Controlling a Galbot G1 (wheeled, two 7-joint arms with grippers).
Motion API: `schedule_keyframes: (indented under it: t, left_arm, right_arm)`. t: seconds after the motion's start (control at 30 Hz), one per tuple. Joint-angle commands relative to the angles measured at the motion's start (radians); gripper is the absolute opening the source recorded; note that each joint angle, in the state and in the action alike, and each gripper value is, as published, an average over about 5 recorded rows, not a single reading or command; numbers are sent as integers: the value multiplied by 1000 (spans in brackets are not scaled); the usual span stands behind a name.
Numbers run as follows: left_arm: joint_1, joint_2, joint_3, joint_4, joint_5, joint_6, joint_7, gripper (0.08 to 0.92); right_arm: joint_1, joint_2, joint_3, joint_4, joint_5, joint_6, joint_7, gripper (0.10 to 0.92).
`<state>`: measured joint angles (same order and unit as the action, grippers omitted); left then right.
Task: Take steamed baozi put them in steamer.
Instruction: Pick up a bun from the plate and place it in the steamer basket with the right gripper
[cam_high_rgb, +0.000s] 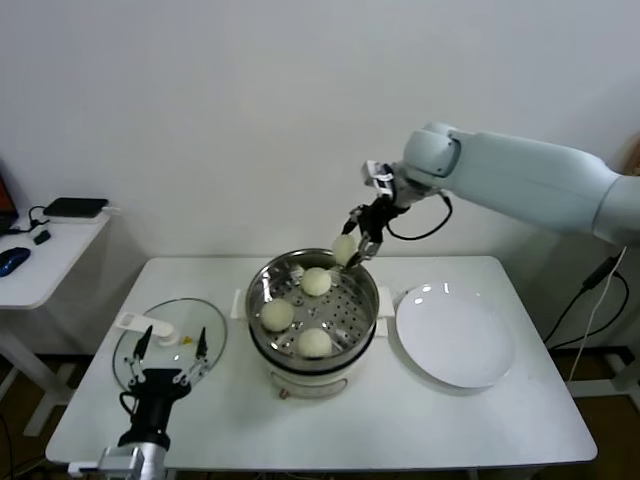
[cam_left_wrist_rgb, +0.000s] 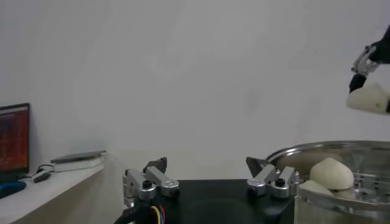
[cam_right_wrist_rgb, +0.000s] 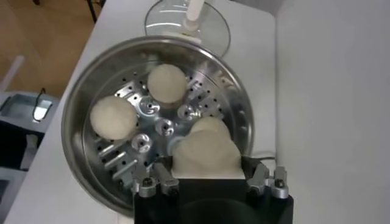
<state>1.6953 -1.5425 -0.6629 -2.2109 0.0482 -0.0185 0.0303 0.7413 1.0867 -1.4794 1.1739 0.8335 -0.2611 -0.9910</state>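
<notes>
The steamer (cam_high_rgb: 364, 292) stands mid-table on its white base and has three steamed baozi in it (cam_high_rgb: 317, 281) (cam_high_rgb: 277, 315) (cam_high_rgb: 314, 343). A fourth baozi (cam_high_rgb: 345, 250) hangs over the steamer's back rim, with my right gripper (cam_high_rgb: 358, 243) shut on it. From the right wrist, that baozi (cam_right_wrist_rgb: 206, 149) fills the gap between the fingers of the right gripper (cam_right_wrist_rgb: 207, 164), above the perforated floor (cam_right_wrist_rgb: 155, 125); three baozi (cam_right_wrist_rgb: 167, 83) (cam_right_wrist_rgb: 113, 118) lie beyond it, one partly hidden behind it. My left gripper (cam_high_rgb: 172, 345) (cam_left_wrist_rgb: 207, 168) waits open and empty at the table's front left.
A bare white plate (cam_high_rgb: 455, 340) lies right of the steamer. A glass lid (cam_high_rgb: 205, 325) lies flat to the steamer's left, under my left gripper. A side table (cam_high_rgb: 40, 260) with small devices stands at far left.
</notes>
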Motion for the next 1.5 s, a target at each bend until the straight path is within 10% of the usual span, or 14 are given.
schedule_keyframes:
  t: [0.03, 1.5]
  left_arm:
    - [5, 1, -2, 0, 0, -2, 1, 823]
    - [9, 1, -6, 23, 0, -9, -3, 823]
  right_arm:
    - [-69, 22, -23, 59, 22, -29, 42, 731]
    - [-156, -14, -11, 45, -58, -31, 44, 821]
